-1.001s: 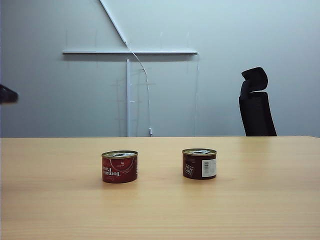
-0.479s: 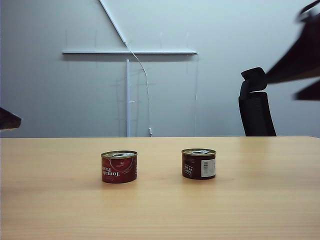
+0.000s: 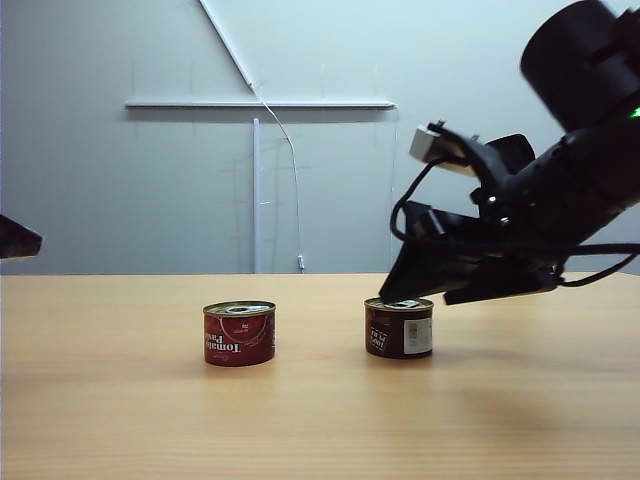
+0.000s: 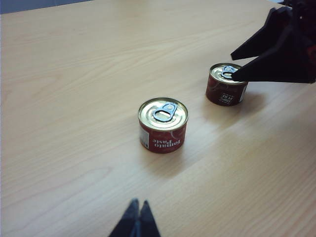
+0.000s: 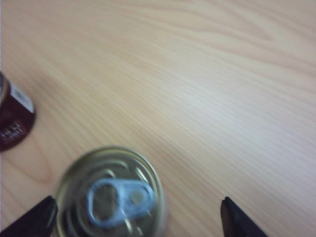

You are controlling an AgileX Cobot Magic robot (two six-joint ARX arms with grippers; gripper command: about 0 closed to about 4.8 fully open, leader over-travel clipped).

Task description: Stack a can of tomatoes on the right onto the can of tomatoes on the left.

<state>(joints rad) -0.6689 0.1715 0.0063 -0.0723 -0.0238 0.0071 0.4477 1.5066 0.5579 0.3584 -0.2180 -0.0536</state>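
Note:
Two short red tomato cans with gold pull-tab lids stand upright on the wooden table. The left can [image 3: 239, 333] [image 4: 163, 125] stands free. My right gripper [image 3: 392, 292] [image 5: 138, 205] hangs open just over the right can [image 3: 399, 327] [image 5: 111, 192], one black fingertip [image 5: 42, 215] on either side of its lid, and grips nothing. The left wrist view shows this gripper [image 4: 233, 65] above the right can [image 4: 226, 84]. My left gripper [image 4: 139, 203] is shut and empty, well back from the left can, and shows only at the left edge of the exterior view [image 3: 15, 240].
The wooden table [image 3: 320, 420] runs wide around both cans. Behind it are a grey wall and a black office chair [image 3: 512, 215]. The left can [image 5: 12, 118] shows at the edge of the right wrist view.
My right arm has swung in from the upper right and come down over the right can, with its jaws spread wide. The left gripper has hardly moved, and both cans stand where they were.

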